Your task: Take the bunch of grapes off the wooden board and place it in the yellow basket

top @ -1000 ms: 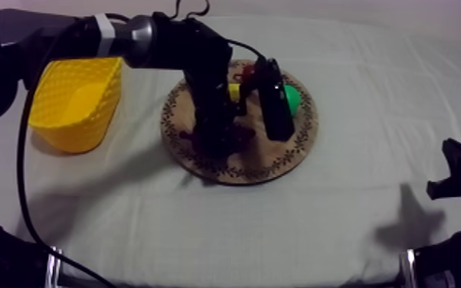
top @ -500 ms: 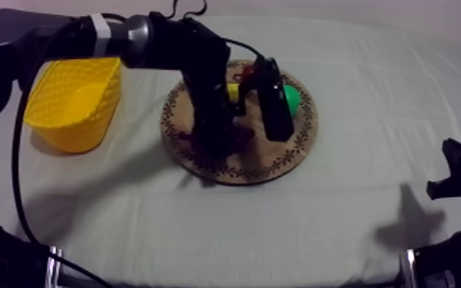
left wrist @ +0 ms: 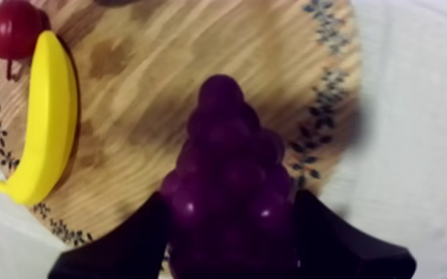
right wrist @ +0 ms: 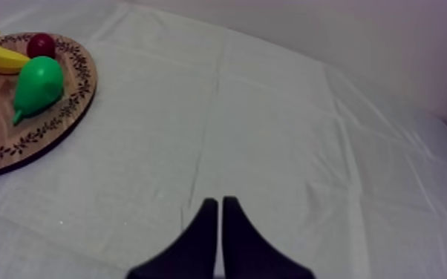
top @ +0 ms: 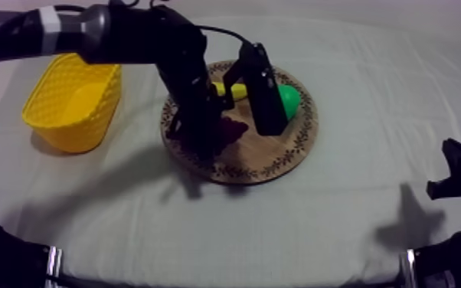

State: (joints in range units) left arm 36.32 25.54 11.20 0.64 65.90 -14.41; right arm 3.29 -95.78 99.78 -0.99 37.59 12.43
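Purple, knobbly bunch of grapes (left wrist: 230, 171) sat clamped between fingers of left gripper (left wrist: 232, 204), over wooden board (left wrist: 145, 89) near its rim; open cloth (left wrist: 419, 111) lay beside the fingertips. Banana (left wrist: 44, 126) and small red fruit (left wrist: 12, 28) lay beyond them. Yellow basket (top: 88, 126) stood well apart. Right gripper (right wrist: 220, 206) fingers pressed together, cloth ahead.

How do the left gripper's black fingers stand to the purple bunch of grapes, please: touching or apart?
Touching. In the left wrist view, the fingers of the left gripper press both sides of the bunch of grapes.

Glossy grapes (left wrist: 230, 178), wood-grain board (left wrist: 160, 67).
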